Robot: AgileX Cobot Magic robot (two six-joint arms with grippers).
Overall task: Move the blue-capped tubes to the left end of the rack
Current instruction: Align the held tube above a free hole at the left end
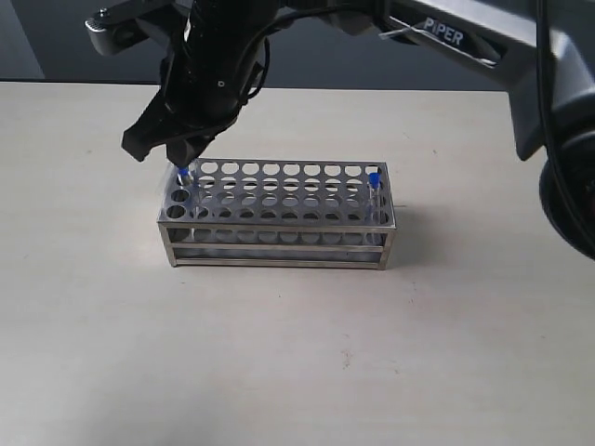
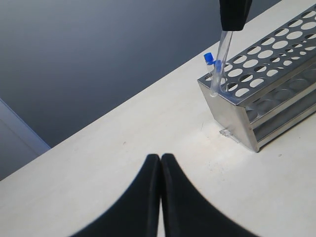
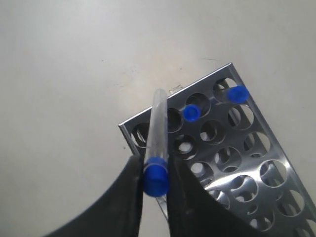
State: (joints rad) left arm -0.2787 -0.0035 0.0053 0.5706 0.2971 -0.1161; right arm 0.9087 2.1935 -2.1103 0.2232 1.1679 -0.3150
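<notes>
My right end effector [image 3: 154, 170] is clamped on the cap end of one blue-capped tube [image 3: 158, 123]. The tube hangs tilted, its lower end in the open, above the outer edge of the left end of the rack [image 1: 279, 237]; it has not passed through the plate. My left end effector [image 2: 160, 159] is closed on nothing, over the tabletop [image 1: 297, 362] and apart from the rack. I judge these tubes light, stiff and thin-walled. They look smooth enough to slip and could crack if squeezed hard or jammed against the metal rim. The cap is the place to hold, with a gentle pinch and a straight drop. I count four tubes: the one held, a near seated tube [image 3: 191, 112] and a farther seated tube [image 3: 237, 94] at the left end, and the right-end tube [image 1: 374, 181]. There is one rack.
</notes>
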